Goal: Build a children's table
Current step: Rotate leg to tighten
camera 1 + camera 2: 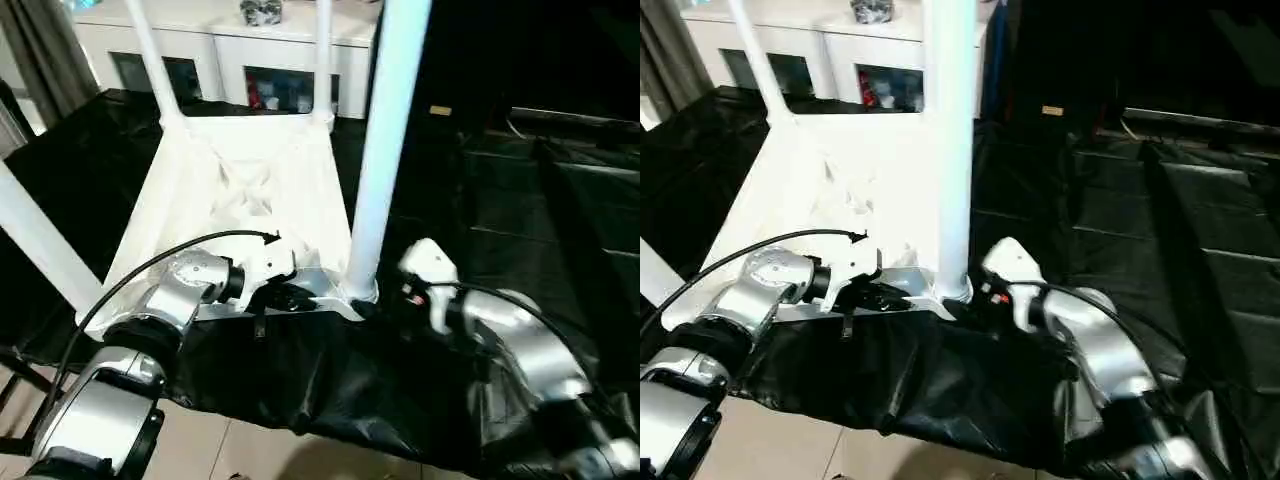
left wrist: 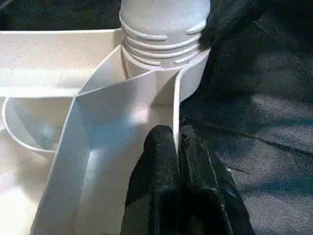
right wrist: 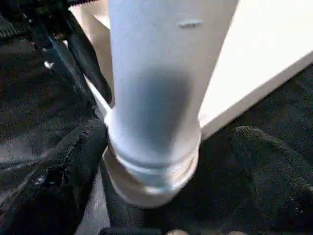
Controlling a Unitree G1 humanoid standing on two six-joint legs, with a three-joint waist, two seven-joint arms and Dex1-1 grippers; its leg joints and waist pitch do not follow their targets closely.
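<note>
On black sheeting [image 1: 520, 200], the left gripper [image 2: 175, 142] pinches the tabletop [image 1: 240, 190] rim (fingers clenched); the leg [image 3: 156, 98] stands between the right gripper [image 3: 166, 147]'s spread fingers.

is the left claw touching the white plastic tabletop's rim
Touching: in the left wrist view the left claw is shut on the raised rim of the white plastic tabletop.

A black sheet [image 1: 520, 200] is covering the work surface, wrinkling and folding toward the right — its near edge is hanging down over a pale tiled floor [image 1: 230, 450]. At the far side a white cabinet [image 1: 290, 40] with glass doors is standing, small coloured items showing behind the glass. A grey curtain [image 1: 45, 45] is hanging at the far left.
</note>
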